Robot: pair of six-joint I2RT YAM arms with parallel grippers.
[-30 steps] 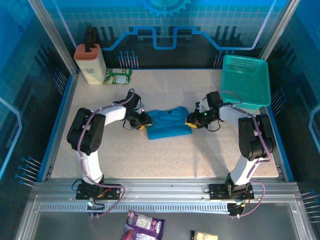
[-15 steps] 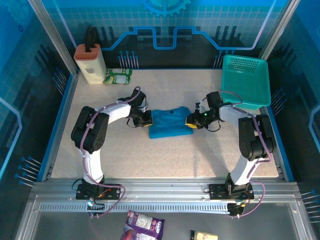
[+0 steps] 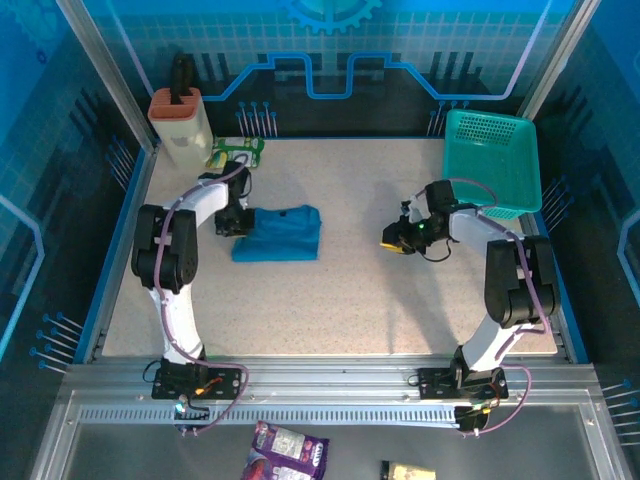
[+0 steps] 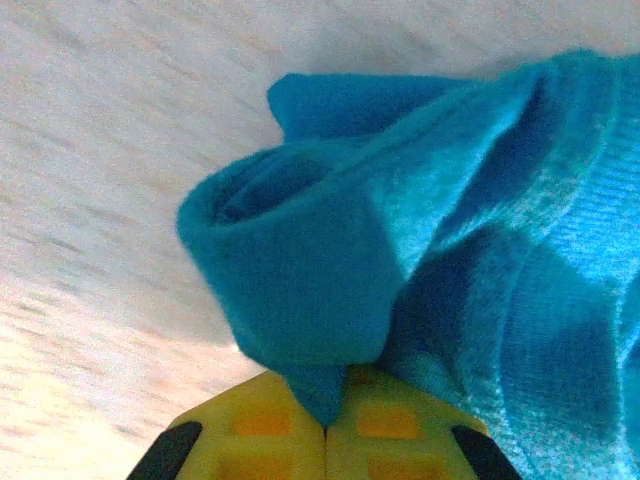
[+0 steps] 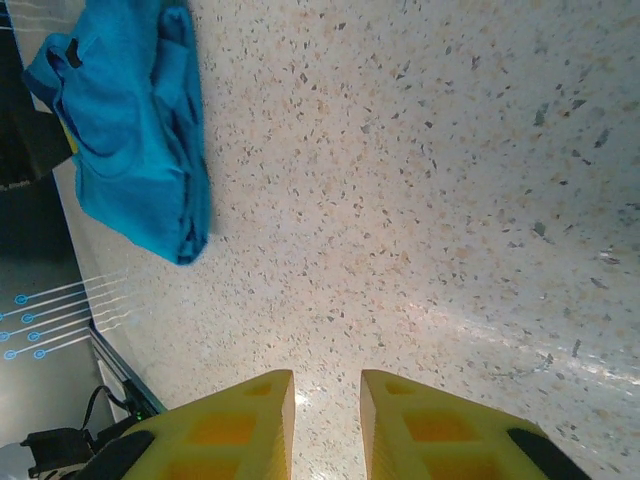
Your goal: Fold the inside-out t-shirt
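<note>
Pinching hard on the left: the left gripper (image 4: 325,432) has its yellow, waffle-patterned fingers pressed together on a rolled fold of the inside-out t-shirt (image 3: 283,233). The shirt is soft, fuzzy blue-teal knit, bunched into a rumpled rectangle on the left half of the speckled, stone-look table (image 3: 350,300). Over to the right, the right gripper (image 3: 394,241) points at bare tabletop, jaws a narrow slit apart, gripping nothing. Since a second ago the shirt has slid leftward from centre. The right gripper, then at its edge, now sits well apart.
</note>
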